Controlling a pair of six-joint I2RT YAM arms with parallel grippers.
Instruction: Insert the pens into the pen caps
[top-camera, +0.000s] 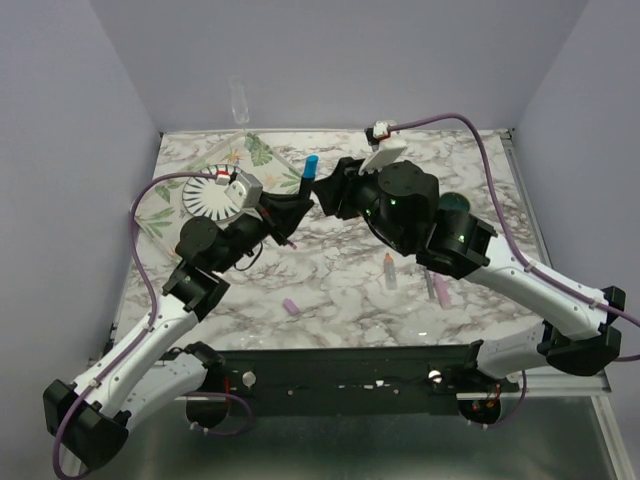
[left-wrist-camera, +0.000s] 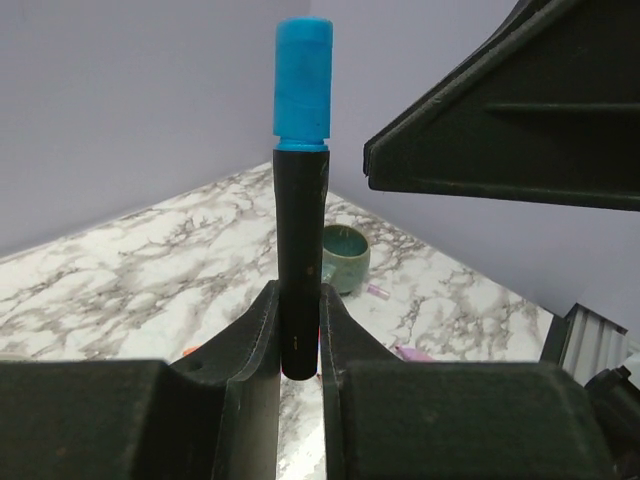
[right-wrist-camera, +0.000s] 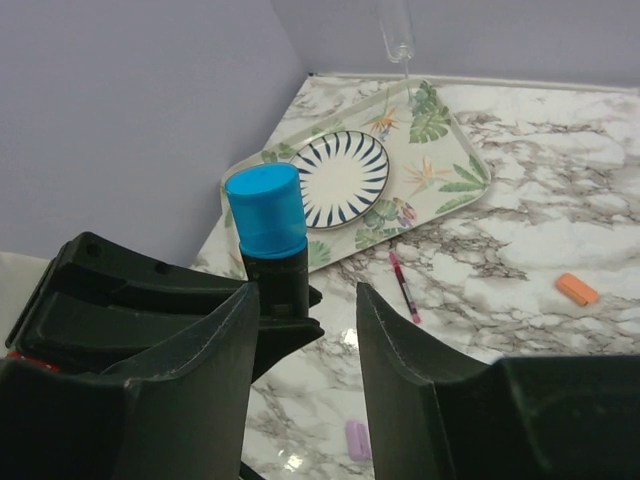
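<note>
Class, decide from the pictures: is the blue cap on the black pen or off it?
On. The blue cap sits over the top end of the black pen, which the left pincer holds upright; no tip shows.

Four pens: one black marker (left-wrist-camera: 300, 260) clamped upright between the left jaws, one grey marker (top-camera: 389, 270), one pink marker (top-camera: 438, 288), one thin red pen (right-wrist-camera: 405, 285). Four caps: one blue cap (left-wrist-camera: 303, 85), one orange cap (right-wrist-camera: 577, 289), one purple cap (top-camera: 291, 306), one pink cap. One mug (left-wrist-camera: 345, 257), one plate (right-wrist-camera: 345, 180), one tray (right-wrist-camera: 455, 150), one clear glass (right-wrist-camera: 397, 30).

Bright, even light, with faint glare on the marble tabletop (right-wrist-camera: 520, 250).
</note>
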